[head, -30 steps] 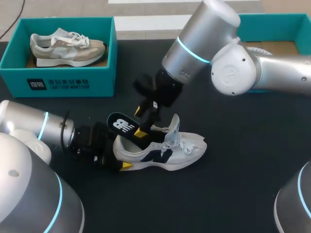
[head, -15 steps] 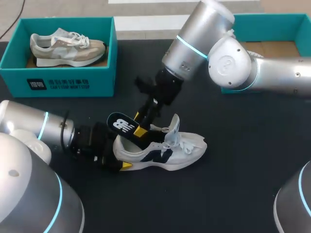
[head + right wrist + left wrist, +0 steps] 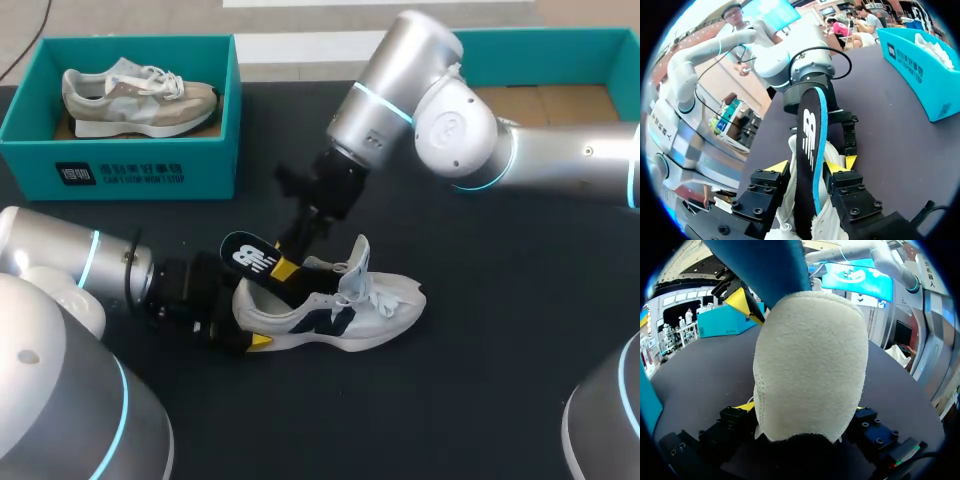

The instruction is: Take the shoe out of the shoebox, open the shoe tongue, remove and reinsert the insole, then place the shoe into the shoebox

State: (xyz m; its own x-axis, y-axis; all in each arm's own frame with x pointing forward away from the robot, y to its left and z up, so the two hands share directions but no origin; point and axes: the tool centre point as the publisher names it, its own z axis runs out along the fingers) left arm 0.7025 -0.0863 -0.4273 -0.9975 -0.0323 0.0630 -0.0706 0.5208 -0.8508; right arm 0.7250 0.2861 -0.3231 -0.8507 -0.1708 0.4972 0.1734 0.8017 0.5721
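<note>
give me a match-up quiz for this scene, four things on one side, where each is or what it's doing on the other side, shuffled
Things:
1. insole
2. white shoe
3. beige shoe
4. left gripper

Places or states:
A. inside the teal shoebox
B. shut on the white shoe's heel
C. lying on the table, tongue raised
D. clamped between the right gripper fingers, sticking up out of the white shoe

Pairs: 1-D, 2-C, 3-A, 4-B
</note>
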